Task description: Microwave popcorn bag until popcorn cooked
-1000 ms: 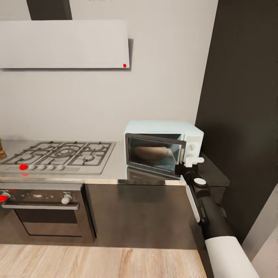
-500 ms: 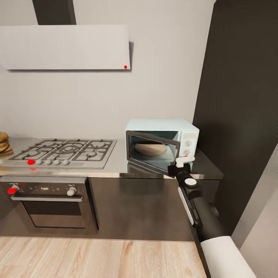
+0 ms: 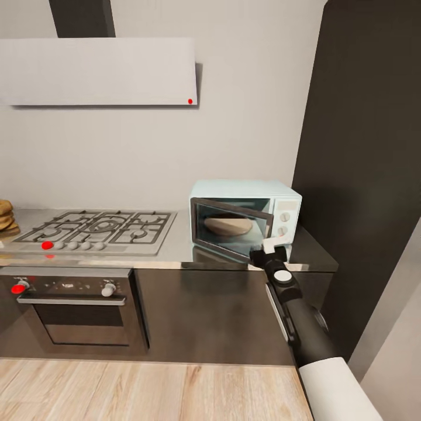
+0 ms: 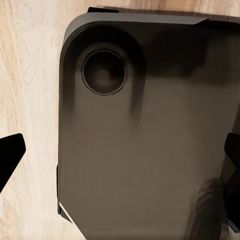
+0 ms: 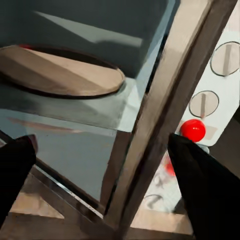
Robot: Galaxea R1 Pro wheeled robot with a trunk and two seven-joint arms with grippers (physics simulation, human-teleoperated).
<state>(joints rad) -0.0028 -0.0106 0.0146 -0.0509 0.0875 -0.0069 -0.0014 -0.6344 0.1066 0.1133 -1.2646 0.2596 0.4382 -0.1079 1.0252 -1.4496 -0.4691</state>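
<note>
Right, closest in, the right gripper [image 3: 264, 250] sits at the free edge of the microwave [image 3: 245, 217] door [image 3: 234, 227], which stands partly ajar. In the right wrist view its dark fingers [image 5: 200, 185] spread wide either side of the door's frame, gripping nothing I can confirm. Inside, a tan turntable [image 5: 57, 72] lies bare. Beside the door, two knobs and a red button [image 5: 193, 130] mark the white panel. The microwave stands on the countertop [image 3: 175, 251], right of the gas hob [image 3: 96, 231]. The left gripper's [image 4: 120, 165] fingertips hang apart above wooden floor and a dark base.
</note>
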